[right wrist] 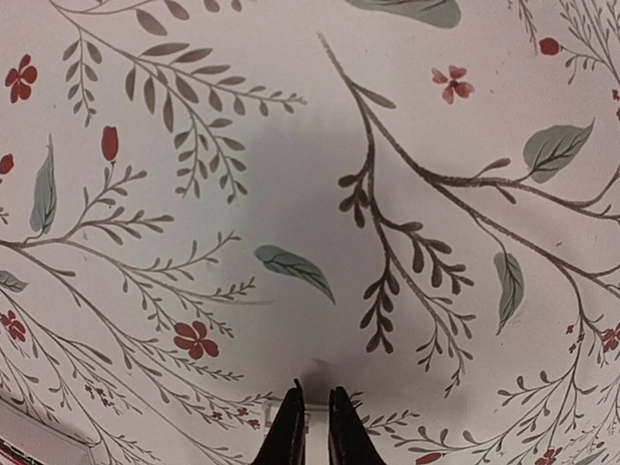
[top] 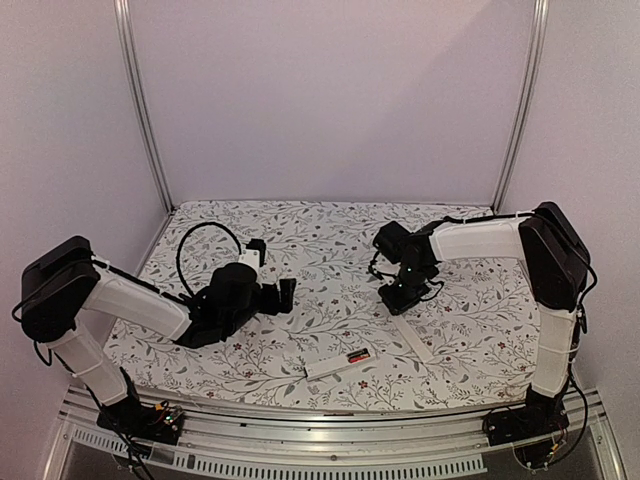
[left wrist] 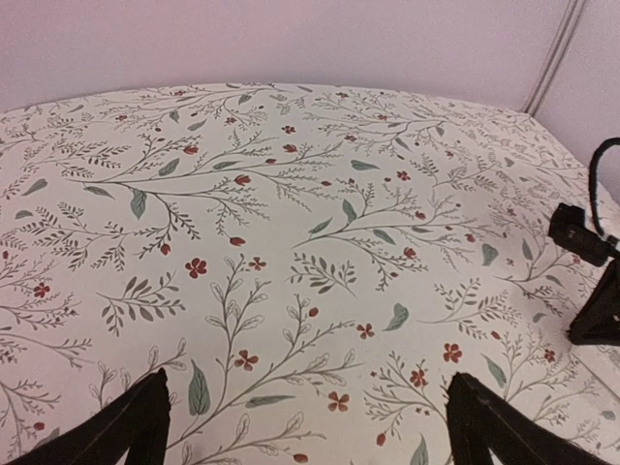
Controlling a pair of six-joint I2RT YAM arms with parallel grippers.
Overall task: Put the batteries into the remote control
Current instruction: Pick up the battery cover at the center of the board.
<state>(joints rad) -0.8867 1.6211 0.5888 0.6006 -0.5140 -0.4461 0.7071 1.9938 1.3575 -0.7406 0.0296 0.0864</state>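
Left claw (left wrist: 312, 424) hangs low over the tabletop (left wrist: 291, 194), spread wide. Right claw (right wrist: 310, 433) points straight down, almost pressed together; whether it pinches anything is unclear.

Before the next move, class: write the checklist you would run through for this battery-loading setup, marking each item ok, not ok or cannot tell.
1. Remote control in view, flat on the cloth: ok.
2. Red battery found, at the remote's right end: ok. Properly seated: cannot tell.
3. Black battery found: cannot tell.
4. Left tool open and empty: ok.
5. Right tool nearly closed over bare cloth. Holding anything: cannot tell.
6. Cover strip lying apart from the remote: ok.
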